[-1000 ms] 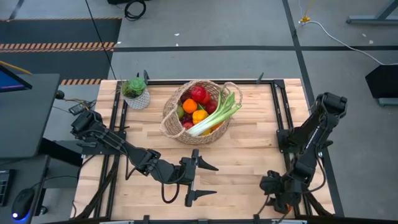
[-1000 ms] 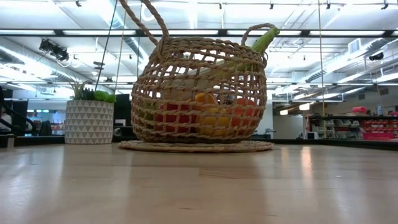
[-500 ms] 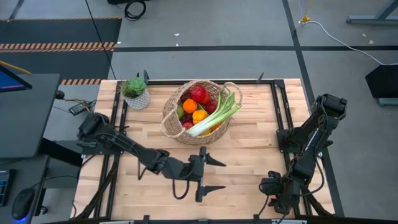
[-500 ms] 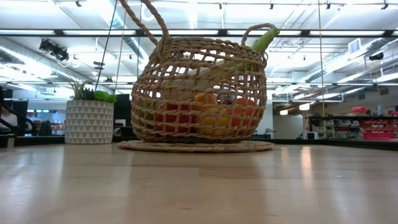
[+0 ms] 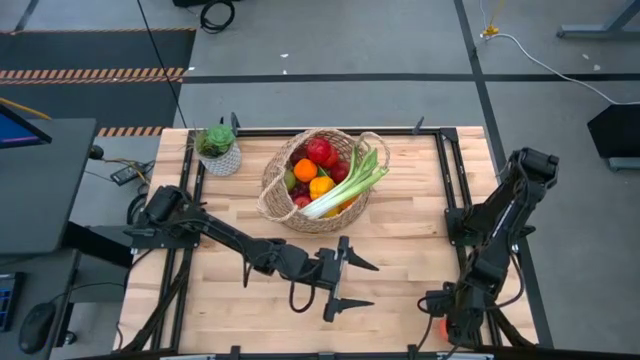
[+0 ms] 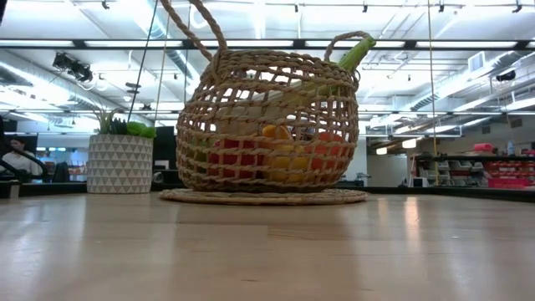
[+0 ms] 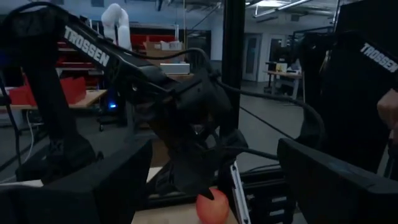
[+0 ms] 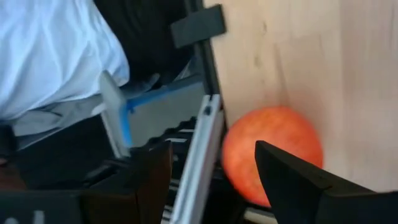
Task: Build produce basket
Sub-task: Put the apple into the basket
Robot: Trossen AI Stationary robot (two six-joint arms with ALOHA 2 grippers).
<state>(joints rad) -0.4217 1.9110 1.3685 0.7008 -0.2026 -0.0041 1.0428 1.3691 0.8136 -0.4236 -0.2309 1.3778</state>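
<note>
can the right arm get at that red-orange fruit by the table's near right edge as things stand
Probably yes. The right gripper hangs just over the red-orange fruit, its fingers spread and nothing between them and it. The metal rail right beside the fruit could crowd one finger.

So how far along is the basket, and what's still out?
Mostly done: the basket already holds the leek, apples and oranges. In hand: the right claw sits at the table's near right edge, fingers above a red-orange fruit. The left claw hangs open mid-table. Left: lifting that fruit in.
</note>
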